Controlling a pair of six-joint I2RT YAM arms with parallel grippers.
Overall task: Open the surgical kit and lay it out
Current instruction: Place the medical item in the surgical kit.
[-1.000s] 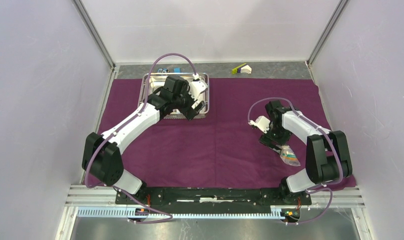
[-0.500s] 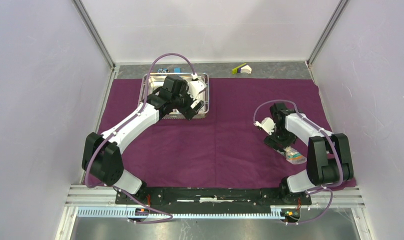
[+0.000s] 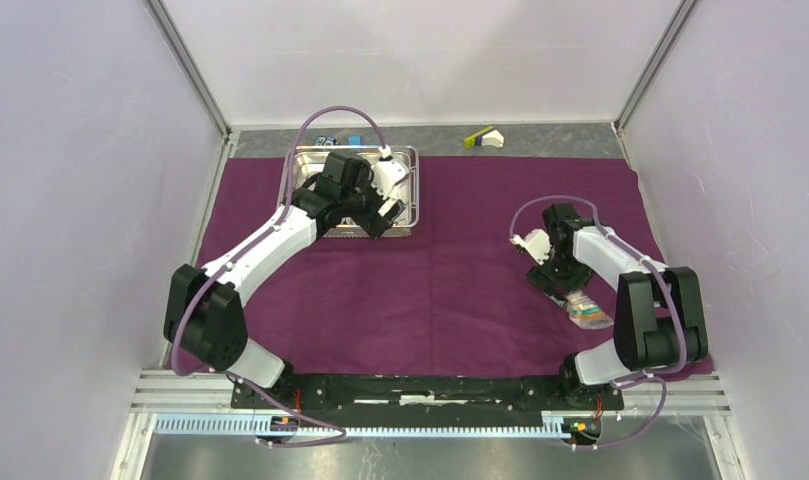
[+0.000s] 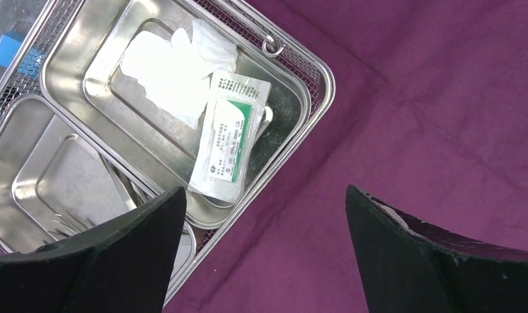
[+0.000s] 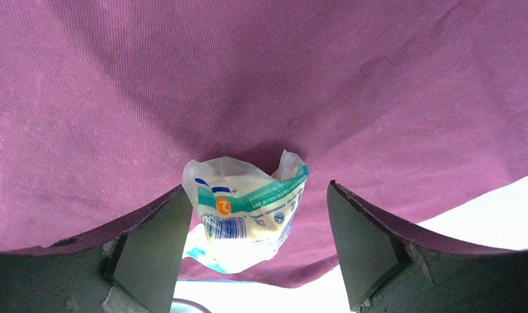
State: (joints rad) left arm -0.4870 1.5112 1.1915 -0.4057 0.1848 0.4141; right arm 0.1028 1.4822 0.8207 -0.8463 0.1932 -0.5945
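Note:
The dark purple cloth [image 3: 460, 290] lies spread over the table. The steel tray [image 3: 408, 170] stands on its far left part. In the left wrist view the tray [image 4: 294, 78] holds white gauze [image 4: 170, 62] and a white packet [image 4: 227, 140] in one compartment, and slim metal tools [image 4: 121, 189] in the other. My left gripper [image 3: 382, 216] [image 4: 262, 195] hangs open and empty over the tray's near right corner. My right gripper [image 3: 562, 290] [image 5: 256, 190] is open, its fingers either side of the small clear packet [image 3: 589, 312] [image 5: 248, 208], which lies on the cloth.
A small blue block [image 3: 353, 139] lies behind the tray, also seen in the left wrist view [image 4: 5, 47]. A yellow-green and white piece [image 3: 483, 138] lies on the grey strip at the back. The cloth's near right edge [image 5: 352, 274] runs just beyond the packet.
My right gripper has shifted a little right and nearer, and the clear packet has moved slightly right with it. My left gripper has edged left over the tray.

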